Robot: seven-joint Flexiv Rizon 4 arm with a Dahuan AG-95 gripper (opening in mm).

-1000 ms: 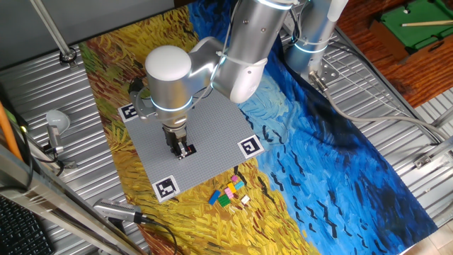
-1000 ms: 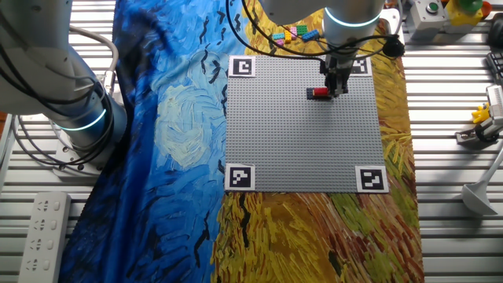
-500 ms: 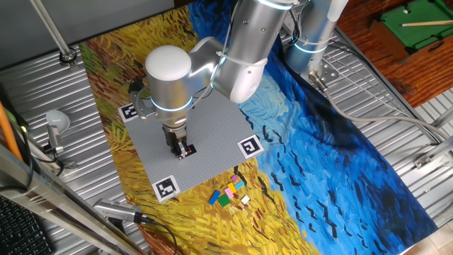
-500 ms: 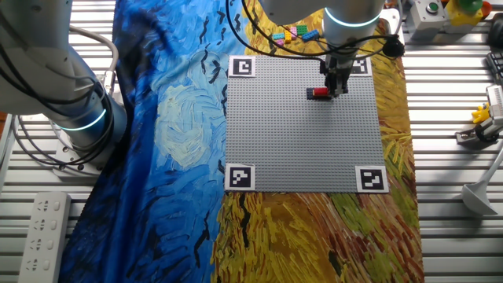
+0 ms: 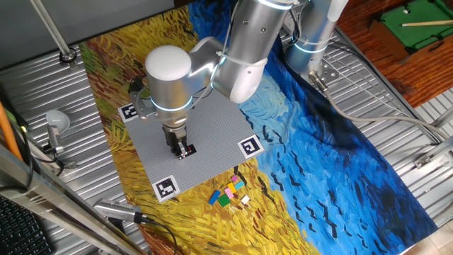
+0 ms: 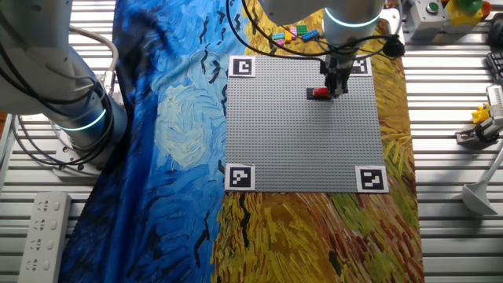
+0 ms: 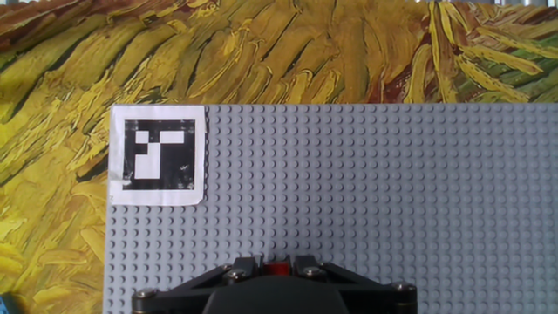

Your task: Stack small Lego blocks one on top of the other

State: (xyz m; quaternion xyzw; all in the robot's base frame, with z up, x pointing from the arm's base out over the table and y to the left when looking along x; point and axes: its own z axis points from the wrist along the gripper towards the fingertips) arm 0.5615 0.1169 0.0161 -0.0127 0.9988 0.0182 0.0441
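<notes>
Grey studded baseplate [image 6: 302,126] carrying black-and-white square markers [image 6: 239,176]; red brick [image 6: 317,93] sitting on baseplate; blue-yellow painted swirls covering cloth [image 6: 173,118] beneath baseplate.

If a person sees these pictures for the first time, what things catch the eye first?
First, the swirling blue and yellow painted cloth covering the table, with the large grey studded baseplate lying on it. Then the big silver robot arm, its gripper down on the baseplate at a small red Lego block. A cluster of small colourful Lego blocks lies on the cloth beside the baseplate.
</notes>
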